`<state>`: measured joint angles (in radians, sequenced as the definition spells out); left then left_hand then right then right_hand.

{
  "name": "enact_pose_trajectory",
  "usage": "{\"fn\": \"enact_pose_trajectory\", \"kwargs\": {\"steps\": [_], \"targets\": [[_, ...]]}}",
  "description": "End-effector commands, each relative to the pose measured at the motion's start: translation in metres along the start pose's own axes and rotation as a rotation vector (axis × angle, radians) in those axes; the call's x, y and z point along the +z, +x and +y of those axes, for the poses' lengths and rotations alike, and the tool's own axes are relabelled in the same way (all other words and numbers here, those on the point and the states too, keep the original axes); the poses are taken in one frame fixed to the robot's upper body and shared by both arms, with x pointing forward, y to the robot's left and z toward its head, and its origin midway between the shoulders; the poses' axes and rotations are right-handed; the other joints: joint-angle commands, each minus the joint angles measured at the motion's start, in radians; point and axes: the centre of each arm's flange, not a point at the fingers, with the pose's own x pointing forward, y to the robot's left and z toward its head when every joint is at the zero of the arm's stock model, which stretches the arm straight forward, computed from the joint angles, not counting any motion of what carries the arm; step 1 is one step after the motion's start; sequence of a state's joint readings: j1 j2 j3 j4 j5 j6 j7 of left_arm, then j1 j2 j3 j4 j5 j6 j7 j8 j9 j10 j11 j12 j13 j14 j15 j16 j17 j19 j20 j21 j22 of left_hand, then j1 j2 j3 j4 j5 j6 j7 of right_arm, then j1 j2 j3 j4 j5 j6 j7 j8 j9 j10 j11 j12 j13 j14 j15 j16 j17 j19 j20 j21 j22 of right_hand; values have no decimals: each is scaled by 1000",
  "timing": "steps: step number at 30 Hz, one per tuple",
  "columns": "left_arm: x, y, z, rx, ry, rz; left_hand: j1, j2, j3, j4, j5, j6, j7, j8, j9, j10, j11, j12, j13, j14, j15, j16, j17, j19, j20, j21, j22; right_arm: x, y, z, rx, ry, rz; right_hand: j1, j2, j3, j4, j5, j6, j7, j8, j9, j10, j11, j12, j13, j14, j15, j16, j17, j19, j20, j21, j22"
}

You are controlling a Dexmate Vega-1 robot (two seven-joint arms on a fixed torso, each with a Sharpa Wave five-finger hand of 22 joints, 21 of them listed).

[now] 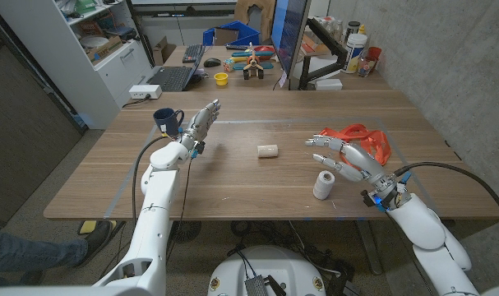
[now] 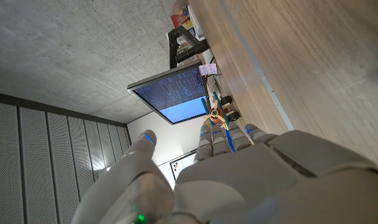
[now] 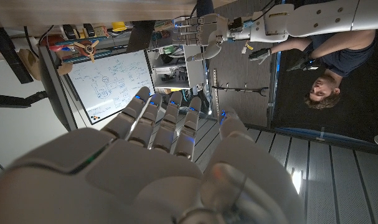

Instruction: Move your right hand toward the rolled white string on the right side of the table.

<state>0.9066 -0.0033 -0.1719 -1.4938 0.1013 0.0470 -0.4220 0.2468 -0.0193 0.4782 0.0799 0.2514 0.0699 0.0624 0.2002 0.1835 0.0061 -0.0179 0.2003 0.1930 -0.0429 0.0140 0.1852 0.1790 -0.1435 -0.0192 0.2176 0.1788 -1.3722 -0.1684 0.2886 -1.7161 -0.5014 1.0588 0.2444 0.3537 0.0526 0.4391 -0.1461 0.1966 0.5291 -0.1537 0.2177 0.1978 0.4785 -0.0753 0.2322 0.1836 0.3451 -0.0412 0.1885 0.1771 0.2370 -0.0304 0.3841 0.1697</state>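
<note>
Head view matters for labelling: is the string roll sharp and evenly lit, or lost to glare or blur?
Head view: sharp, even light; the string roll is crisp beside the right hand. Right wrist view: that hand looms soft and blurred.

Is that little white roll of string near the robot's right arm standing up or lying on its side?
Standing up. In the head view the rolled white string sits on end on the table, its round top facing up.

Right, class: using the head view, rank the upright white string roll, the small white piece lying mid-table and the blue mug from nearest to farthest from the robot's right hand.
1. Upright white string roll: just beside the right hand, toward the table's middle.
2. Small white piece: lying mid-table, farther toward the robot's left.
3. Blue mug: far across on the left side, next to the left hand.
</note>
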Motion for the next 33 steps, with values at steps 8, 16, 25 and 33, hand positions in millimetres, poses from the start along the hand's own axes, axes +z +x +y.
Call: {"fn": "enact_pose_trajectory", "kwargs": {"steps": [8,16,25,33], "targets": [[-1,-1,-3,-8,5,4,5,10,-7,1,0,7,-1,2,6,0,-1,5,3,-9,1,2,4,-7,1,-5,4,5,-6,9,-6,-80,16,11,3,12,-3,4,5,-3,-8,2,-2,1,-6,2,-3,-63,-4,1,4,-3,-11,5],[0,0,-6,-12,8,2,6,10,-8,1,0,8,0,2,6,0,-2,5,3,-9,1,2,4,-9,4,-6,4,3,-7,14,-3,-104,31,12,4,13,-3,3,4,-3,-9,2,-5,0,-7,2,-5,-62,-4,1,3,-3,-14,5],[3,-1,-7,-9,11,-2,6,11,-10,1,-1,8,3,2,6,-1,2,5,3,-10,4,1,4,-6,-9,-6,4,0,-7,16,-7,-128,45,14,4,15,-3,3,2,-3,-11,2,-6,0,-8,2,-10,-58,-6,1,1,-1,-19,6],[3,-1,-8,-6,11,0,7,11,-11,1,-1,9,4,2,6,-2,2,5,3,-10,3,1,4,-7,-10,-6,4,-5,-9,20,-2,-151,67,16,6,18,-3,3,2,-4,-12,2,-8,0,-9,2,-13,-58,-7,1,0,-1,-23,6]]}}
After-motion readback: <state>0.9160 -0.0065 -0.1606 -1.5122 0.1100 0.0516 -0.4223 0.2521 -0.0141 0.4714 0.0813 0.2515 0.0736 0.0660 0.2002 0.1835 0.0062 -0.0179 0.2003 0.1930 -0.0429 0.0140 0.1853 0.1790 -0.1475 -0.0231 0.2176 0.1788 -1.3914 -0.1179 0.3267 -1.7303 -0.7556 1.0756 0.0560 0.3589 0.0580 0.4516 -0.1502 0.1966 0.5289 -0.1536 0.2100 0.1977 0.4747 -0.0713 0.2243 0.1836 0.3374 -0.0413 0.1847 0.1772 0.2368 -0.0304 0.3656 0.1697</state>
